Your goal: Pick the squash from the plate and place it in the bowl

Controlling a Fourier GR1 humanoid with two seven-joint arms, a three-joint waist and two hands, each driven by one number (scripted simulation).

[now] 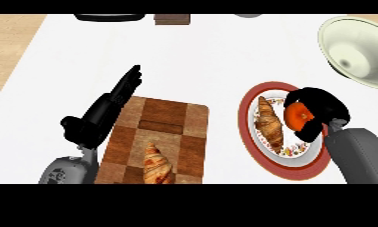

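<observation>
Checkered wooden board (pixel 162 121) bore croissant (pixel 156 165) on white counter (pixel 199 61). Left hand (pixel 111 106) rested open, fingers straight. Right hand (pixel 317 108) curled around orange squash (pixel 297 117) over red-rimmed plate (pixel 249 136); pale bowl (pixel 354 51) far right.

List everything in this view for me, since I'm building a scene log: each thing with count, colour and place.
Round red-rimmed patterned plate: one, red and white, right of centre.
Orange squash: one, over the plate, inside the right hand.
Brown croissant: one, on the plate.
Checkered wooden cutting board: one, brown, lower centre.
Glazed croissant: one, golden, on the board's near end.
Pale green bowl: one, upper right.
Dark items: cut off at the top edge, unidentifiable.
Left hand: black, open, beside the board.
Right hand: black, curled round the squash.
</observation>
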